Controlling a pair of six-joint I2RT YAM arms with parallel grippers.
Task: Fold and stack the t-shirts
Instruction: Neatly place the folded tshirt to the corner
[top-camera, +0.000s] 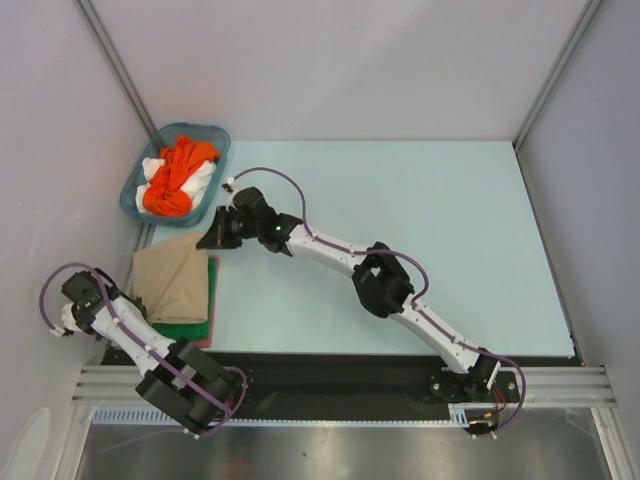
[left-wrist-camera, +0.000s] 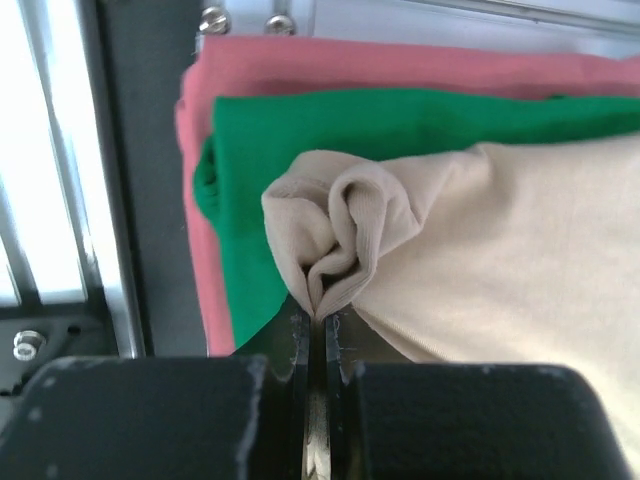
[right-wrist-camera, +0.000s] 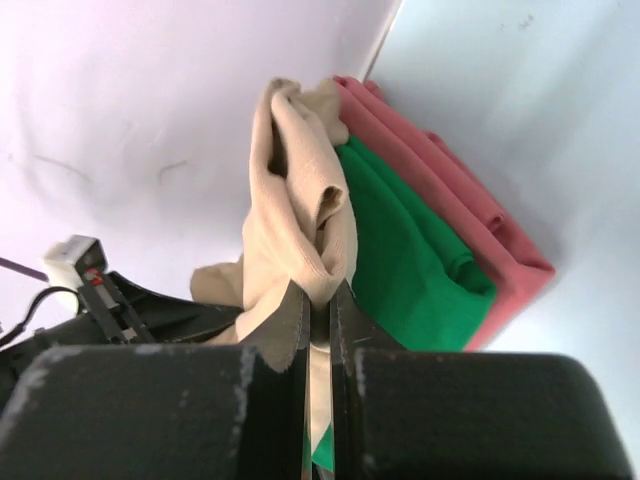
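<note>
No writing, label, brand mark, number or sign is legible anywhere in the top, left wrist or right wrist views.

You look down on a pale blue table top (top-camera: 420, 230), matte and evenly lit. White panel walls (top-camera: 330, 60) close three sides, with grey metal posts (top-camera: 553, 75) at the far corners. An aluminium rail (top-camera: 340, 383) runs along your near edge, with a brushed steel sheet (top-camera: 330, 450) below it.

Overhead view down onto the whole table (top-camera: 400, 220); both wrist views close on the same tan shirt (left-wrist-camera: 500, 250).
</note>
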